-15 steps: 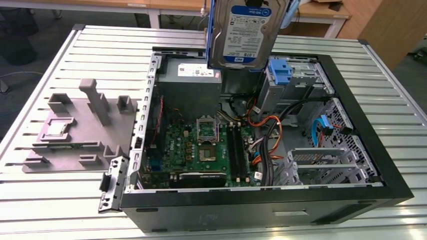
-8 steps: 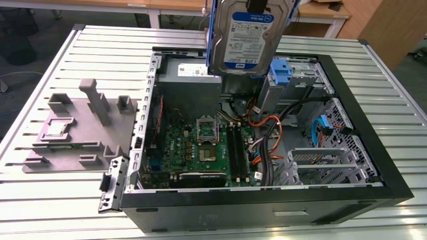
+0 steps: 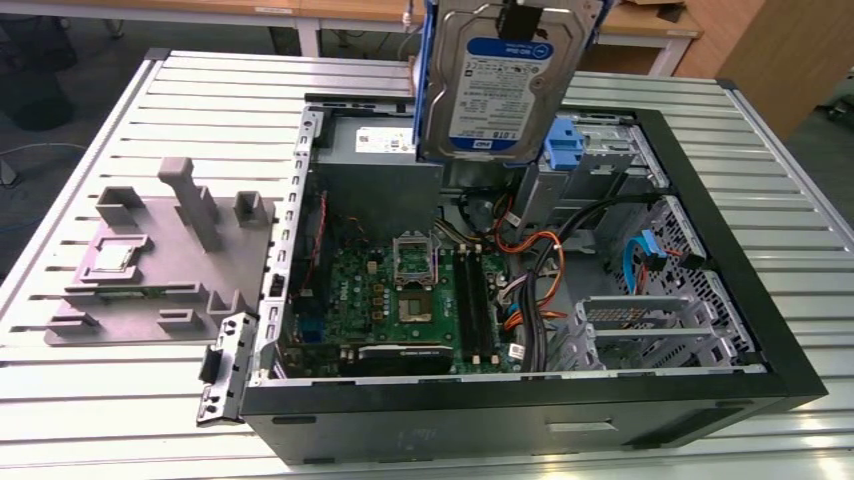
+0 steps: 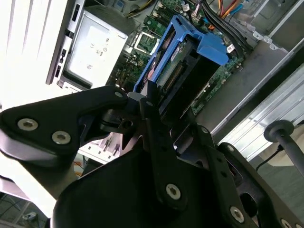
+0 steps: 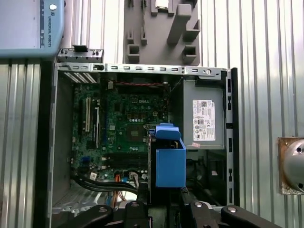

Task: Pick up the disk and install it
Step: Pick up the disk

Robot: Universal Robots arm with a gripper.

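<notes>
The disk (image 3: 497,85) is a silver hard drive with a white-and-blue label and blue carrier rails. It hangs upright in the air above the back of the open computer case (image 3: 787,372). My gripper (image 3: 519,18) is shut on its top edge. In the second wrist view, the disk (image 4: 183,59) sticks out beyond my black fingers (image 4: 151,107), with the motherboard behind it. In the first wrist view, the disk's blue carrier (image 5: 169,161) sits over the case interior, between the motherboard and the power supply.
The case holds a green motherboard (image 3: 400,300), a grey power-supply box (image 3: 383,148), a bare blue bracket with a metal cage (image 3: 574,148), a lower drive cage (image 3: 647,325) and loose cables (image 3: 541,265). A grey fixture block (image 3: 147,262) lies on the slatted table (image 3: 94,400) at the exterior view's left.
</notes>
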